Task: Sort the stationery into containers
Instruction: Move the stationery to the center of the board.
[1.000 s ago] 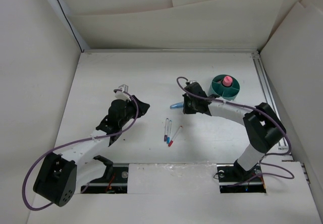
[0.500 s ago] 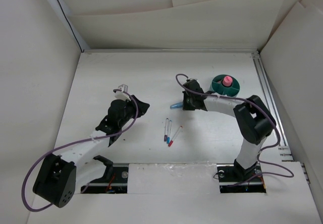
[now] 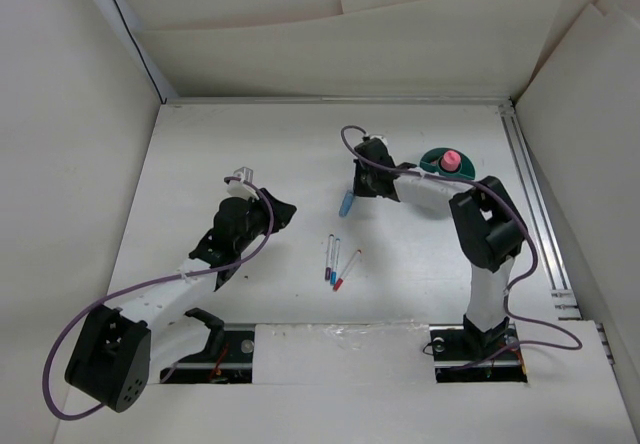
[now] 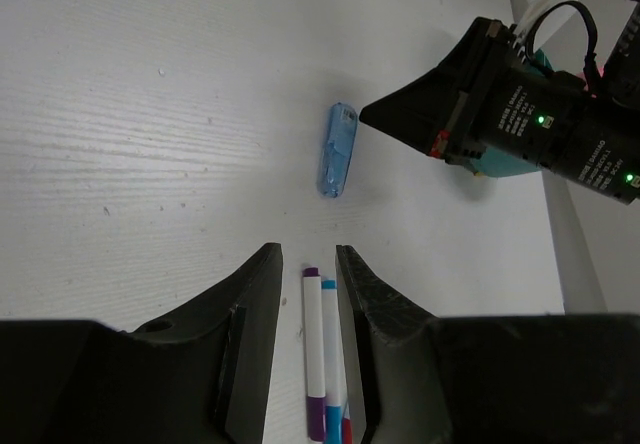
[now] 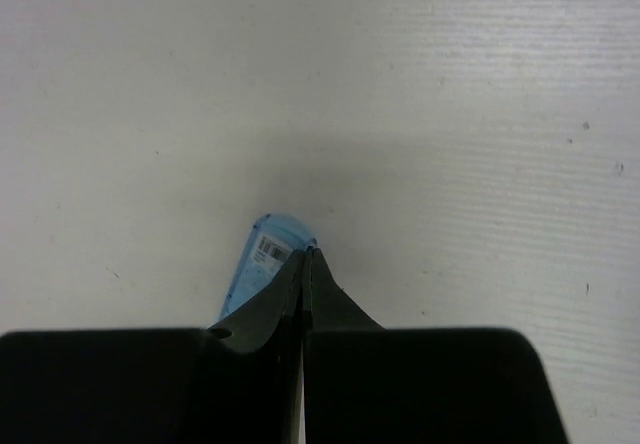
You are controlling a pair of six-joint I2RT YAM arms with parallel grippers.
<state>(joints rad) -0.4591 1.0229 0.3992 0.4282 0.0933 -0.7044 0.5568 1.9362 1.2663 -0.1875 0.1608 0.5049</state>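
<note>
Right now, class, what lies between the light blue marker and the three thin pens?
Nothing: only bare table separates the light blue marker from the pens, as the top external and left wrist views show.

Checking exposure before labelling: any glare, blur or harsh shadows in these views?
Top external: even, diffuse light, no glare; thin pens small but distinct. Left wrist: light blue marker sharp, faint soft shadow; left hand dark, underexposed. Right wrist: right hand near-black, detail lost; soft shadow on the table beyond the marker.

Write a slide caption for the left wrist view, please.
Open left pincer frames the white pens; a light blue marker lies beyond.
</note>
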